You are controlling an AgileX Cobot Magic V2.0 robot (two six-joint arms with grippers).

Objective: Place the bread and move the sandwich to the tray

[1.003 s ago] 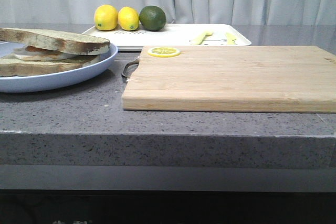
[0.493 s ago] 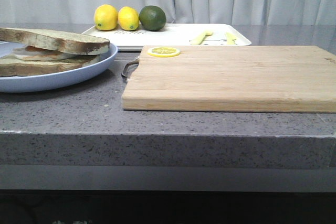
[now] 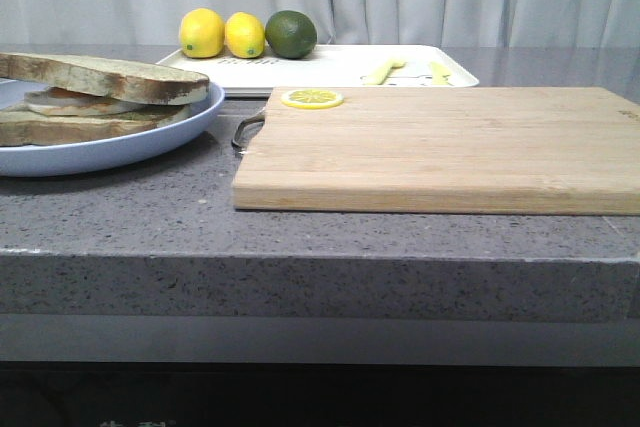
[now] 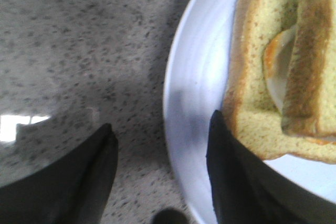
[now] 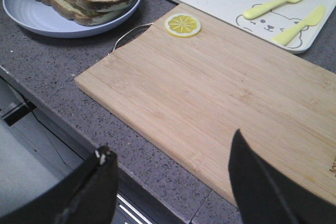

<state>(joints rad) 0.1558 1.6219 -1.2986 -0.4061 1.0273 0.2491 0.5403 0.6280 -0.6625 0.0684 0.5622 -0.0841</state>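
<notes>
Fingers of the left gripper (image 4: 160, 174) are spread wide over the plate (image 4: 191, 103) rim, beside the sandwich (image 4: 278, 72). Right gripper (image 5: 170, 192) fingers are likewise held wide above the cutting board (image 5: 220, 93).

Sandwich (image 3: 95, 97) left of cutting board (image 3: 440, 147); tray (image 3: 330, 65) behind, fruit (image 3: 247, 34) apparently on it

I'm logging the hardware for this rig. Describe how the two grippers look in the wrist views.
Only the fingers show. The left gripper has two dark, near-black fingers, broad at the base and tapering to blunt tips. The right gripper looks alike: two black, wedge-shaped fingers, one with a small pale scuff at its tip. No cables or markings are visible.
</notes>
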